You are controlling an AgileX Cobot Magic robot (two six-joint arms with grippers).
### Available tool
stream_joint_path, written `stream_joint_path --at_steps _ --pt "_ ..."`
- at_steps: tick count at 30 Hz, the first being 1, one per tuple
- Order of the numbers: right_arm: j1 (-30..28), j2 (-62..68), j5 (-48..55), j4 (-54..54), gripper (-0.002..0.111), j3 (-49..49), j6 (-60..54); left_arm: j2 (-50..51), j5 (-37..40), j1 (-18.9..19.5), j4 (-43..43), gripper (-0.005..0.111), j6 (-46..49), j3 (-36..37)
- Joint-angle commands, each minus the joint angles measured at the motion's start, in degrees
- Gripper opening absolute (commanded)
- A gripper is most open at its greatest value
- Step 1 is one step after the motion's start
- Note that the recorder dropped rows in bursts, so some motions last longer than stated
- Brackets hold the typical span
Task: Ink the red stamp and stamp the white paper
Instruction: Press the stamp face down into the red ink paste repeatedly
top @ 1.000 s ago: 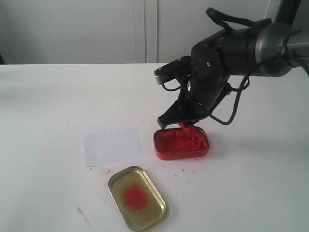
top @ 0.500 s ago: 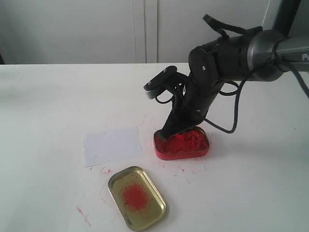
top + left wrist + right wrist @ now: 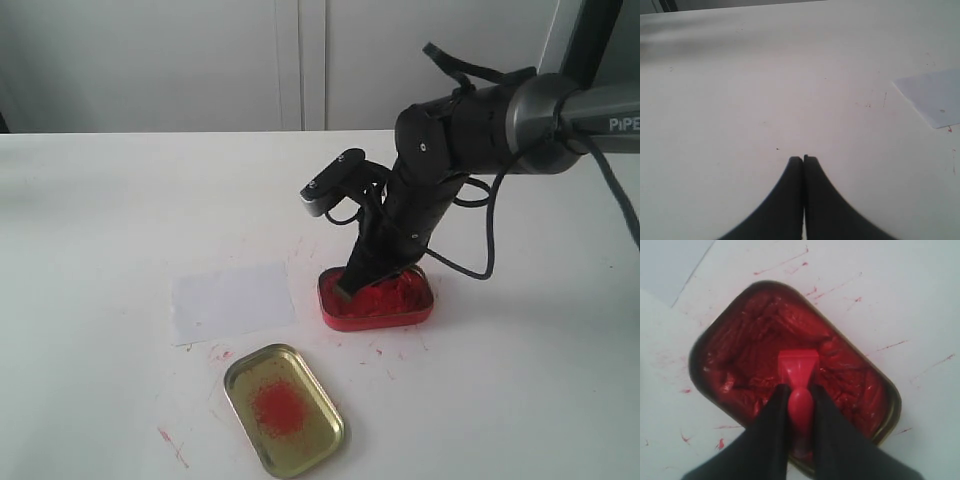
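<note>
My right gripper [image 3: 800, 390] is shut on the knobbed handle of the red stamp [image 3: 798, 367]. The stamp's square base is down in the red paste of the red tin [image 3: 740, 335]. In the exterior view the right gripper [image 3: 362, 280] reaches steeply into that tin [image 3: 400, 312], and the stamp itself is hidden behind the fingers. The white paper [image 3: 232, 300] lies flat on the table left of the tin; one corner of it [image 3: 935, 97] shows in the left wrist view. My left gripper [image 3: 803, 159] hangs shut over bare tabletop, holding nothing.
A gold tin lid [image 3: 284, 408] with a red stain in its middle lies in front of the paper and the tin. Red smears mark the white tabletop [image 3: 120, 220] around the tin. The right arm's cable loops above the tin.
The right gripper has swung left and gone down, bringing the stamp from the tin's far rim into the red paste. Paper, lid and tin have not moved.
</note>
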Motion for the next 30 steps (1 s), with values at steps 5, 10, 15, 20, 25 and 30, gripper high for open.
stream_joint_path --at_steps 5,10,15,20,25,30 --pt "-0.5 0.6 -0.9 1.2 0.0 -0.4 -1.3 -0.3 -0.1 0.1 -0.3 0.0 0.0 0.2" --pt "-0.5 2.6 -1.4 2.1 0.0 -0.4 -1.3 -0.3 -0.1 0.1 -0.3 0.0 0.0 0.2" --pt "-0.5 6.5 -0.6 2.2 0.0 -0.4 -1.3 -0.3 -0.1 0.1 -0.3 0.0 0.0 0.2" --pt "-0.5 9.3 1.8 2.2 0.0 -0.4 -1.3 -0.3 -0.1 0.1 -0.3 0.0 0.0 0.2" --pt "-0.5 10.7 3.7 2.2 0.0 -0.4 -1.3 -0.3 -0.1 0.1 -0.3 0.0 0.0 0.2" --pt "-0.5 11.9 5.0 2.2 0.0 -0.4 -1.3 -0.3 -0.1 0.1 -0.3 0.0 0.0 0.2"
